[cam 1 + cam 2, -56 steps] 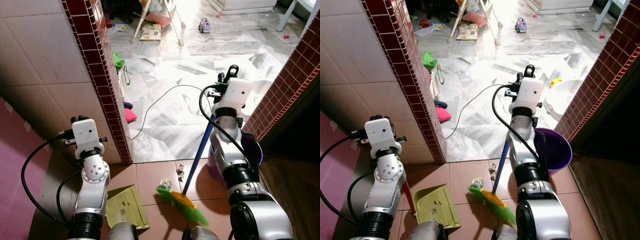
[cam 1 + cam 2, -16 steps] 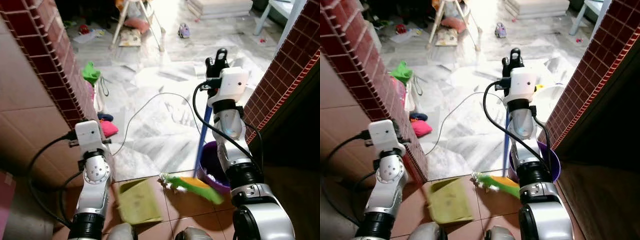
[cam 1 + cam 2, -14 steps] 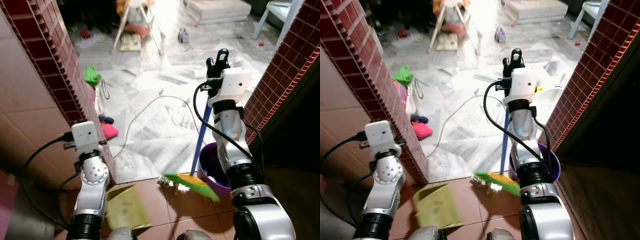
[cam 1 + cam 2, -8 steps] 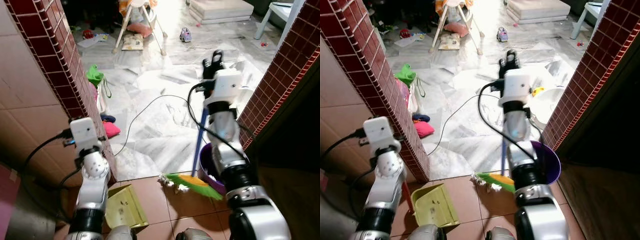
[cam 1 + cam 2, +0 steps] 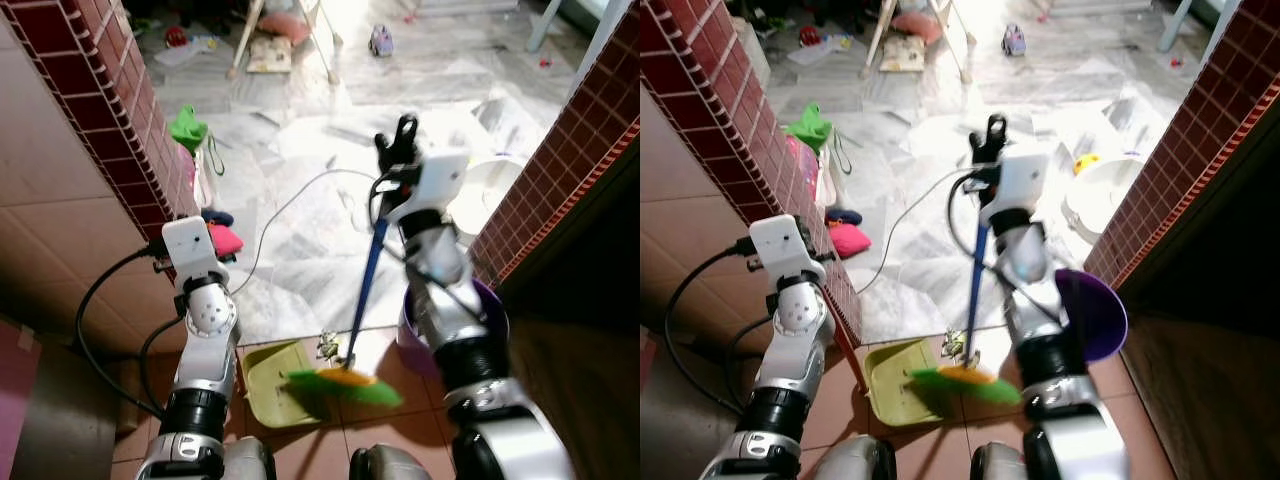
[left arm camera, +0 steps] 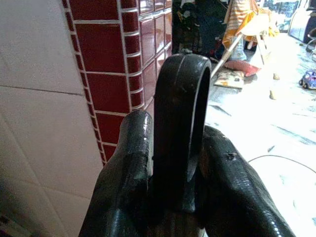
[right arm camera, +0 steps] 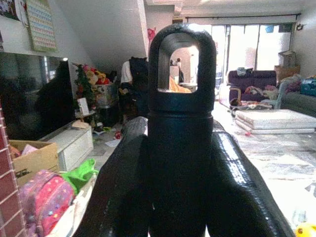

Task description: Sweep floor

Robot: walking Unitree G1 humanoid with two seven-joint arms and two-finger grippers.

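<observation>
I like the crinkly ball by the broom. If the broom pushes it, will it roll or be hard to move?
The crumpled scrap looks like scrunched paper, so it is probably very light and should skid easily. Its lumpy shape suggests it would tumble, not roll smoothly. It sits at the lip of the green dustpan, beside the broom head, so a short push may do.

No legible text; wall chart (image 7: 41, 23) print too small to read.

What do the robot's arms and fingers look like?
Both arms are shiny silver with rounded joints, black rings lower down and a white box at the wrist. A thick black cable loops from each box. The left gripper and right gripper each have two long, smooth black fingers.
</observation>
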